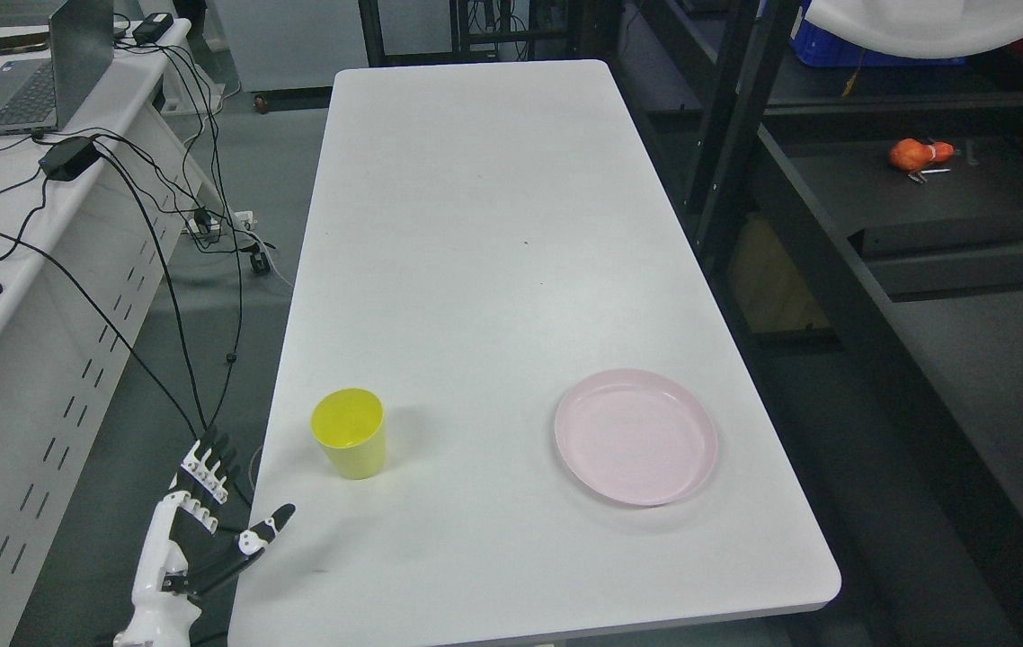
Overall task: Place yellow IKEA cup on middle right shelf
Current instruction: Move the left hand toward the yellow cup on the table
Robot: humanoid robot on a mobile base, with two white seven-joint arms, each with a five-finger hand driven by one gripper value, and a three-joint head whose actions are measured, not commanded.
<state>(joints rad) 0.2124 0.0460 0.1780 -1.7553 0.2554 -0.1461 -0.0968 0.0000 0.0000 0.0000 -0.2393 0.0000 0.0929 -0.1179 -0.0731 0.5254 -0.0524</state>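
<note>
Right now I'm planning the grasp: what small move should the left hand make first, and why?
Probably reach right and forward toward the yellow cup: the left hand is open and empty at the table's edge, apart from the upright cup.

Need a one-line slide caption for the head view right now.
Left hand open at the white table's near-left edge, short of the upright yellow cup; empty pink plate to the right.

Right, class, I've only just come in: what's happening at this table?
A humanoid robot's left hand hangs open at the white table's near left corner, holding nothing. The yellow cup stands upright on the table just beyond it, untouched. A pink plate lies empty to the cup's right. Dark shelving stands right of the table. No right hand shows.
</note>
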